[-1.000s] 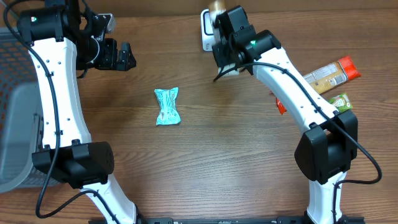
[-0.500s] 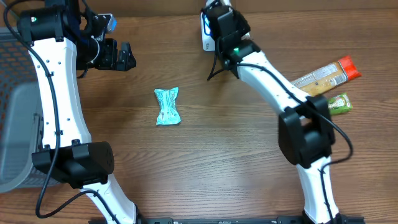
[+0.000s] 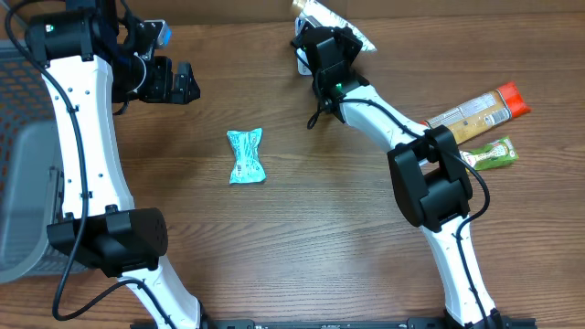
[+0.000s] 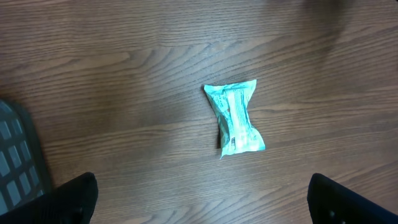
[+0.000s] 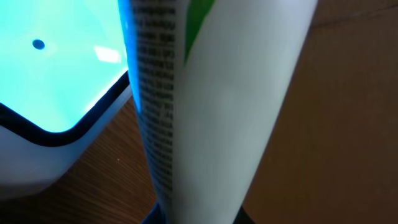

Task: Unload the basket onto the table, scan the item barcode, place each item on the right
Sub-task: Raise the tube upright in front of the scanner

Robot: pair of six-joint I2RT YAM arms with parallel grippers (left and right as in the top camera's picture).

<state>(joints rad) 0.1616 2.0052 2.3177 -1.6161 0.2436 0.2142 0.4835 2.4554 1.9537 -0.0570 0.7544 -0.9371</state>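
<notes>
Wood table (image 3: 302, 228): L claw (image 3: 190, 84) wide apart, R claw (image 3: 320, 29) clamping white packet (image 5: 211, 93) by scanner (image 5: 56, 74).

Right gripper (image 3: 322, 27) clasping white packet (image 3: 336, 15) over scanner (image 3: 299, 57), teal packet (image 3: 245, 156) mid-table, left gripper (image 3: 189, 84) spread wide

Mock checkout bench: scanner (image 5: 56, 74), snack bar (image 3: 480, 111)

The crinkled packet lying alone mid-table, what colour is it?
The packet is teal with white print, clearest in the left wrist view.
</notes>
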